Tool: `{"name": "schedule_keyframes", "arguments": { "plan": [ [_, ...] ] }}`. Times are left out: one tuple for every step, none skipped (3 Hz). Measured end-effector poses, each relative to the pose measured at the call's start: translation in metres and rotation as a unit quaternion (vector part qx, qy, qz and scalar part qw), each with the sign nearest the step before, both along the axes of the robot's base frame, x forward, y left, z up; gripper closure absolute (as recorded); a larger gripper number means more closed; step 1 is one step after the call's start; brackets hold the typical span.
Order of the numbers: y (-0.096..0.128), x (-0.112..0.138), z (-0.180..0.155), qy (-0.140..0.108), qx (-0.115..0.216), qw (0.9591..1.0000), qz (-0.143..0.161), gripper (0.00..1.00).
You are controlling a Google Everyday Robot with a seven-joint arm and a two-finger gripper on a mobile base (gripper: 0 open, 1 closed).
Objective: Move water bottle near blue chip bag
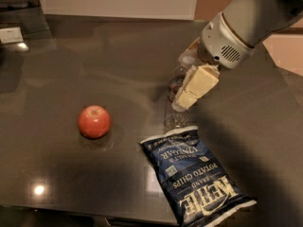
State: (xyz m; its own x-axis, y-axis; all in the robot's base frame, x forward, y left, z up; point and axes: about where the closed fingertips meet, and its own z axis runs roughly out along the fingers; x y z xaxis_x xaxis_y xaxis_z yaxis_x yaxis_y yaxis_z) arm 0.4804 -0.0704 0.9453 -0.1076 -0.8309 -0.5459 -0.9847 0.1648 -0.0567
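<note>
Camera view: the end effector [181,92] is open at the bottle [173,116]. Its near cream finger [196,85] lies across the label band, and the far one shows only as a tan edge behind the white cap. The bottle stands under the end effector, with its ribbed base at or just above the worktop [71,74]; I cannot tell whether it touches. The bag [196,176] lies flat just below and slightly right of the end effector. Its upper sealed end is close beside the bottle's base, apart or barely touching, I cannot say which. An apple [94,121] sits well to the left of the end effector and a bit lower in frame, clear of both.

By my reading the carrying step is all but done: the bottle is already near the bag, so what remains is the withdrawal. The next move calls for moving the open fingers clear of the bottle. The fingers should lift straight away, so the light bottle is not tipped onto the bag.

The arm [258,13] reaches in from the upper right, sloping down and leftward. The white wrist housing sits just above the end effector, and the fingers point down-left along the bottle's side
</note>
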Motion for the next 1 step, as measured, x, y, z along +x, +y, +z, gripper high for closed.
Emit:
{"name": "schedule_keyframes", "arguments": {
  "plan": [
    [0.0001, 0.0, 0.0, 0.0, 0.0, 1.0, 0.0, 0.0]
  ]
}}
